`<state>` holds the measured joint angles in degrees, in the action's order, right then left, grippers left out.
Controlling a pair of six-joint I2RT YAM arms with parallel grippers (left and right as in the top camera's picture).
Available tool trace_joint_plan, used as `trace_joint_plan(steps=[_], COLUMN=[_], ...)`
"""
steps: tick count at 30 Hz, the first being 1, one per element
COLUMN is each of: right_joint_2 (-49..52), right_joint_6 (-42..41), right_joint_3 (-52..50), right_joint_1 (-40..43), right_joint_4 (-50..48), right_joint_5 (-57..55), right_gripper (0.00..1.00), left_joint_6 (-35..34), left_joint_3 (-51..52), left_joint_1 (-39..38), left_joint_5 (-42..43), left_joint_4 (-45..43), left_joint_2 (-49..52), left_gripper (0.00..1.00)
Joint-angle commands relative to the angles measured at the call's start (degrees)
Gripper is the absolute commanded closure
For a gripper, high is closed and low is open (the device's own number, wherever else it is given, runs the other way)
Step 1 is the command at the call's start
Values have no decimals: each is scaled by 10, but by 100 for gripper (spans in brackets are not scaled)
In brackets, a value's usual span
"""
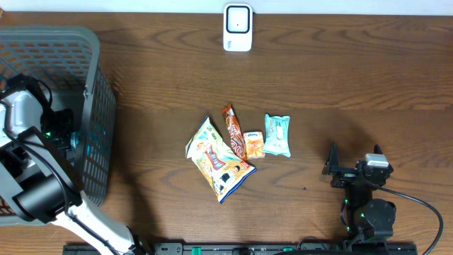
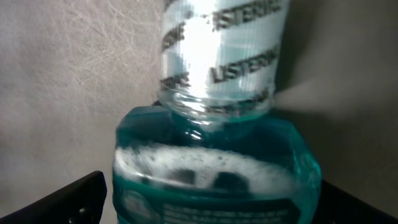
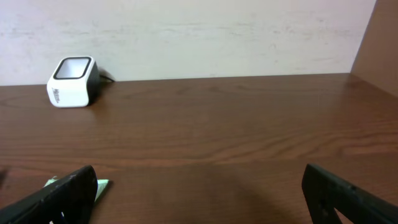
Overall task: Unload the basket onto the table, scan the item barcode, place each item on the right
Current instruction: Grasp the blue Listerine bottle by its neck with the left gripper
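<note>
1. The Listerine mouthwash bottle [image 2: 211, 180] looks like rigid clear plastic, mostly full of teal liquid with foam on top. I judge it fairly heavy, with weight that shifts as the liquid sloshes.
2. Its walls look smooth and likely slippery. The broad body below the shoulder seems the safest place to hold it. The shrink-wrapped cap [image 2: 217, 56] is narrower and glossy, and looks a poorer place to grip.
3. The bottle lies right between the fingers of the left tool [image 2: 217, 205], filling the left wrist view, cap end toward the top of the frame.
4. The left tool's fingers stand wide on either side of the body. The left finger [image 2: 87, 199] sits just beside the wall. Whether either finger presses on the bottle, I cannot tell.
5. In the overhead view the left arm reaches into the grey mesh basket [image 1: 99, 92] at the left end of the surface, so the bottle sits inside it. It is well apart from the white barcode scanner [image 1: 238, 27] at the far edge.
6. Soft, light snack packs lie mid-surface: a yellow chip bag [image 1: 216, 159], an orange stick pack [image 1: 233, 131], a small orange packet [image 1: 253, 144] and a pale teal packet [image 1: 277, 134]. They should crumple easily.
7. The right tool [image 3: 202, 196] is spread wide and empty. It is low over the surface, near the teal packet but apart from it.
</note>
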<state>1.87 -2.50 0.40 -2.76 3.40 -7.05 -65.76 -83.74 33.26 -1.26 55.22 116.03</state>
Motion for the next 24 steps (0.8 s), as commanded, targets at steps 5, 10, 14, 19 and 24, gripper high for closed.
trace_joint_plan(steps=[5, 10, 14, 19, 24], right_joint_2=[0, 0, 0, 0, 0], right_joint_6=[5, 4, 5, 5, 4], right_joint_3=[-1, -1, -1, -1, -1], right_joint_1=[-2, -2, -2, -2, -2], right_joint_4=[2, 2, 2, 2, 2], right_joint_5=[1, 1, 1, 1, 1], right_gripper=[1, 1, 1, 1, 1], left_joint_6=[8, 19, 42, 76, 109], left_joint_3=[68, 98, 120, 124, 110], left_joint_1=[-19, -18, -18, -18, -8], left_joint_5=[-7, -13, -13, -13, -12], left_joint_4=[-9, -28, -50, -50, -39], left_joint_2=[40, 40, 40, 40, 37], left_gripper=[2, 2, 12, 36, 43])
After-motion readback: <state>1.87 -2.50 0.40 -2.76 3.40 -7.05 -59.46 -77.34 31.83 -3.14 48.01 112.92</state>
